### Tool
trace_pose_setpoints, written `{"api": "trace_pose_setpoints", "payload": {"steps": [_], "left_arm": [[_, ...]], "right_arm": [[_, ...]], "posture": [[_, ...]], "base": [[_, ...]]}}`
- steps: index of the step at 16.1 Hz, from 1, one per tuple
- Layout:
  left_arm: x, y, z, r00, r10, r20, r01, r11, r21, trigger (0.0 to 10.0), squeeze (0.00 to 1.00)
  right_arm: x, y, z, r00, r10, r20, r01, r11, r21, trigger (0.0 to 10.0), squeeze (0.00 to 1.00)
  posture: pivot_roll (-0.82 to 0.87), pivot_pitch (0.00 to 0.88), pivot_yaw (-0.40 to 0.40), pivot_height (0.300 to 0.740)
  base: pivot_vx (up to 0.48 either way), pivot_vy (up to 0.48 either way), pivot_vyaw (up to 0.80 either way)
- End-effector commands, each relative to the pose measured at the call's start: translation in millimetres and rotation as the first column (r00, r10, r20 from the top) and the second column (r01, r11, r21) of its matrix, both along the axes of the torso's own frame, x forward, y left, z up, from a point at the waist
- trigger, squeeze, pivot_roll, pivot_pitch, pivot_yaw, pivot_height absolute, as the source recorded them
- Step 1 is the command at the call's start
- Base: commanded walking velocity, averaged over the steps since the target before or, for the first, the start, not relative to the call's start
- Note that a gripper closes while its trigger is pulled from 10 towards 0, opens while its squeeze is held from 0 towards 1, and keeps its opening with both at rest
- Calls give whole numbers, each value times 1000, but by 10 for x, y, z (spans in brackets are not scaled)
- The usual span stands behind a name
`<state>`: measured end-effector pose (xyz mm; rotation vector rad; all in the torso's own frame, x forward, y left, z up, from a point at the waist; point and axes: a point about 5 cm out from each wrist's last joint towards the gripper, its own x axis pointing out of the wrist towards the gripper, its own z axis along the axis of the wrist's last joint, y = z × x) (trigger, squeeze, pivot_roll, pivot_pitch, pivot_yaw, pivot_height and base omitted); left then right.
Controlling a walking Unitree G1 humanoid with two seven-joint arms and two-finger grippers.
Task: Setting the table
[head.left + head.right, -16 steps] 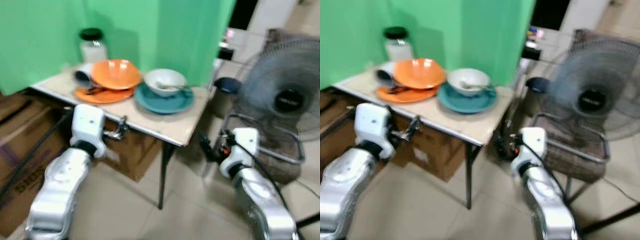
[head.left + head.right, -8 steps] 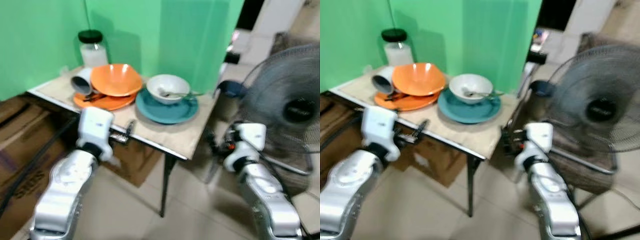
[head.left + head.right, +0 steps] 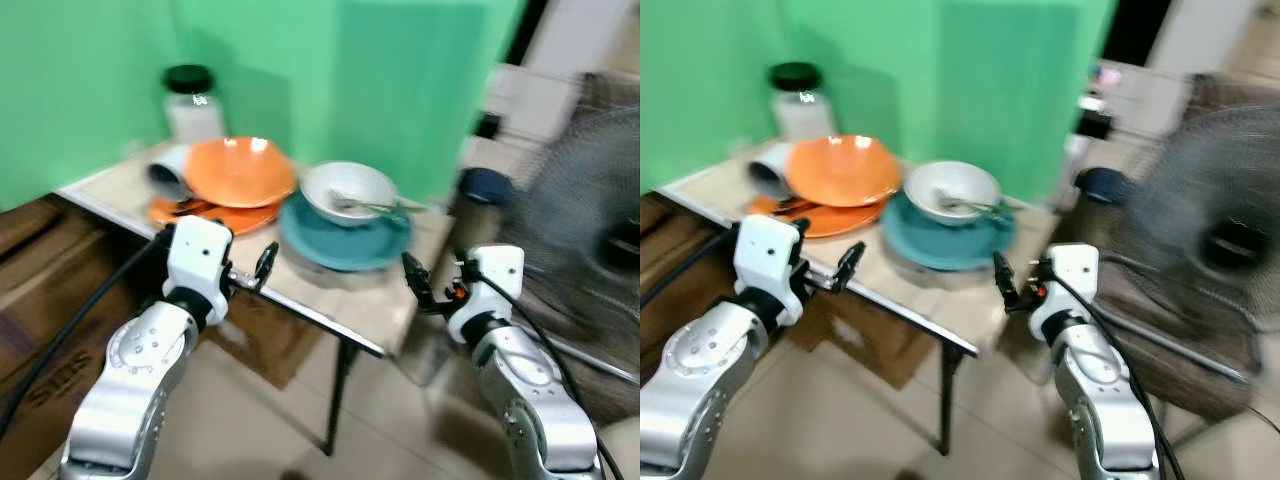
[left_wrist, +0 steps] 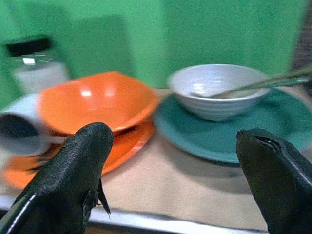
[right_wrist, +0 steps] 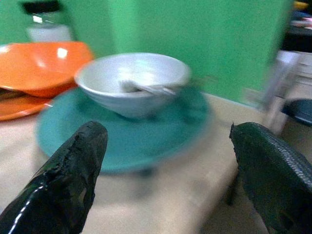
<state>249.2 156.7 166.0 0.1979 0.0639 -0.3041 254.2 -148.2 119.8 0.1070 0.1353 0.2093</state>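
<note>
Two stacks of dishes sit on the beige desk (image 3: 350, 305) against the green backdrop: a white ribbed bowl (image 3: 349, 192) holding a metal spoon (image 3: 362, 204) rests on a round teal plate (image 3: 345, 238) near the front edge, beside an orange bowl (image 3: 240, 171) on an orange plate (image 3: 215, 213). Left gripper (image 3: 262, 266) and right gripper (image 3: 412, 282) hover at that edge, fingers spread wide

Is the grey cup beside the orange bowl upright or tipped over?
Tipped over: the grey cup lies on its side, dark mouth facing outward, against the orange bowl.
</note>
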Motion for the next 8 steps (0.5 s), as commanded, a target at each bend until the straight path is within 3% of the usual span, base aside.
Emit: {"api": "trace_pose_setpoints", "payload": {"steps": [1, 8], "left_arm": [[-8, 75, 17, 1000, 24, 2, -24, 1000, 15, 10000, 0], [-12, 52, 15, 1000, -1, -4, 1, 1000, 20, 10000, 0]], "right_arm": [[37, 96, 64, 999, 29, 31, -29, 999, 21, 10000, 0], [66, 72, 238, 993, 25, 118, -36, 995, 95, 10000, 0]], "posture": [[147, 0, -44, 740], [146, 0, -40, 740]], "base": [[315, 0, 444], [308, 0, 0]]}}
